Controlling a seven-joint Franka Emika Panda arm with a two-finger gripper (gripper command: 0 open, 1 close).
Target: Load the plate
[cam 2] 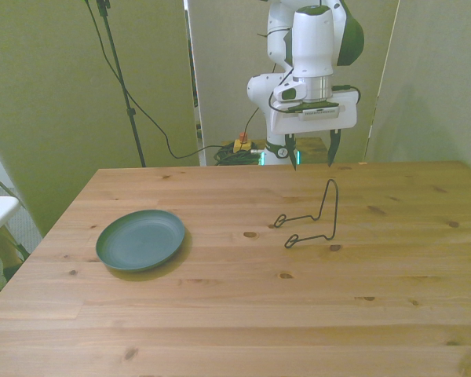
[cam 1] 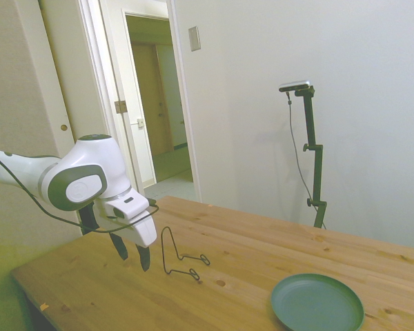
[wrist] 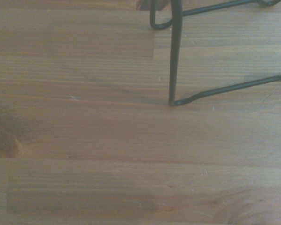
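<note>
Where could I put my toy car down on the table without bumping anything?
Lots of room. The widest bare wood runs along the near edge of the table, in front of the plate and the wire stand. There is also a free strip between those two. It is tighter at the far edge, where the robot's hand hangs open above the wood behind the stand.

Wood table filling nearly the whole wrist view, boards showing pale grain lines and a darker knot at one edge. Thin black wire stand sitting on the boards: one straight upright wire meeting the surface at a bend, a foot wire running away from that bend along the wood. A second bent wire loop showing near the frame's edge, slightly blurred.
</note>
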